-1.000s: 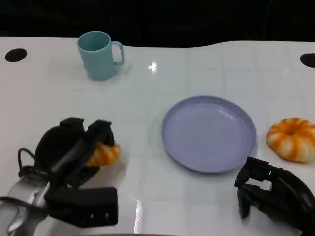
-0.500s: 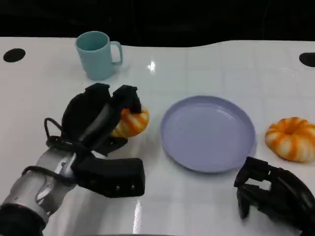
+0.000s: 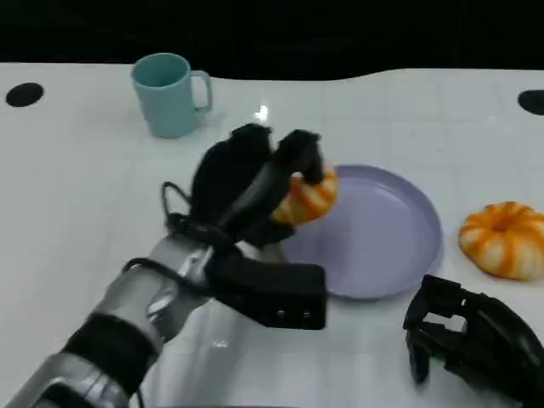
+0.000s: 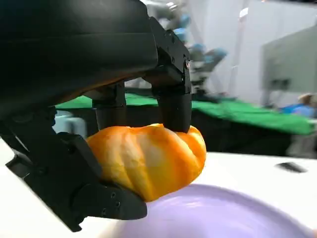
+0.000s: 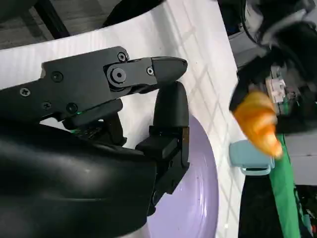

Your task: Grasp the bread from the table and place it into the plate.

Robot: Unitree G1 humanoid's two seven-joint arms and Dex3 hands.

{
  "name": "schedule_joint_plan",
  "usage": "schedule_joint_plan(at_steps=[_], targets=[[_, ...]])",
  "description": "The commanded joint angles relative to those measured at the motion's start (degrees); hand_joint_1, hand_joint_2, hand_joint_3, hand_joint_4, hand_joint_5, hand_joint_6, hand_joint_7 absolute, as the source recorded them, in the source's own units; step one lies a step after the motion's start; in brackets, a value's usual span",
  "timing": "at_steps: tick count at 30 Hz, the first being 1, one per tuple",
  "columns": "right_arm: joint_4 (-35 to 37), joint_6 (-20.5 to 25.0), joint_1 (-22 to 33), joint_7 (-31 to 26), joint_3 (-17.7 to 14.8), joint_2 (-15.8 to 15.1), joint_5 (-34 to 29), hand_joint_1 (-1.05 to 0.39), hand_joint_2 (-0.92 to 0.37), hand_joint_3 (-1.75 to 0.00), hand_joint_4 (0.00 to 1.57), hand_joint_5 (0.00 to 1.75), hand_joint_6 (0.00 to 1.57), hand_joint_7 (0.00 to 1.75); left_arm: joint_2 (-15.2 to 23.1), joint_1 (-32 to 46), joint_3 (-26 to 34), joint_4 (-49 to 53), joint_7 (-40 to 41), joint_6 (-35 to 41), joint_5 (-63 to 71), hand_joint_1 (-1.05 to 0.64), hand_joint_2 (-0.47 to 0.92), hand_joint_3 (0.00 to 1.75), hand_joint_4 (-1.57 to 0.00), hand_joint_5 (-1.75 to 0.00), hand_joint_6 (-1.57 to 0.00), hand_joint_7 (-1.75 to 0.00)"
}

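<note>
You see the left hand (image 3: 255, 183) at the centre of the head view, its silver forearm running up from the lower left corner. Its fingers are closed around the bread (image 3: 304, 197), an orange, ridged roll, which it holds in the air over the left rim of the plate (image 3: 399, 246). In the left wrist view the bread (image 4: 151, 158) sits in the middle of the frame, pinched from above by two black fingers (image 4: 174, 106) and cupped from below by another; the lilac plate (image 4: 223, 213) spreads across the lower right of that frame, and the bread is clear of its surface (a thin strip of plate shows under the roll).

The right hand (image 3: 463, 340) rests low in the lower right corner of the head view, on the white table (image 3: 85, 187), just below the plate's lower right rim. Its fingers are curled inward and it holds nothing. In the right wrist view its fingers (image 5: 168, 111) reach across the centre of the frame with the plate (image 5: 198, 198) beneath them at the lower right.

A second orange, ring-shaped bread (image 3: 505, 240) lies on the table at the right edge of the head view, just beside the plate. A light blue mug (image 3: 168, 93) stands upright at the upper left, well apart from the plate.
</note>
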Motion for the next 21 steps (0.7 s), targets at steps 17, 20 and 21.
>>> schedule_joint_plan(at_steps=[17, 20, 21], targets=[[3.75, -1.44, 0.08, 1.96, -0.92, 0.12, 1.08, -0.56, -0.92, -0.23, 0.71, 1.75, 0.67, 1.45, -4.51, -8.07, -6.09, 12.47, 1.88, -3.28, 0.07, -0.25, 0.64, 0.93, -0.87, -1.75, -0.72, -1.55], [3.38, -0.51, 0.1, 1.43, -0.73, -0.03, 0.94, -0.57, -0.92, -0.23, 0.71, 1.75, 0.68, 1.45, -5.32, -8.66, -6.61, 13.92, 1.34, -3.36, -0.05, -0.27, 0.64, 0.94, -0.86, -1.75, -0.72, -1.52], [3.2, -0.19, 0.12, 1.27, -0.67, -0.07, 0.89, -0.57, -0.92, -0.22, 0.71, 1.75, 0.68, 1.45, -5.56, -8.83, -6.75, 14.35, 1.18, -3.38, -0.07, -0.28, 0.65, 0.94, -0.85, -1.75, -0.72, -1.51]])
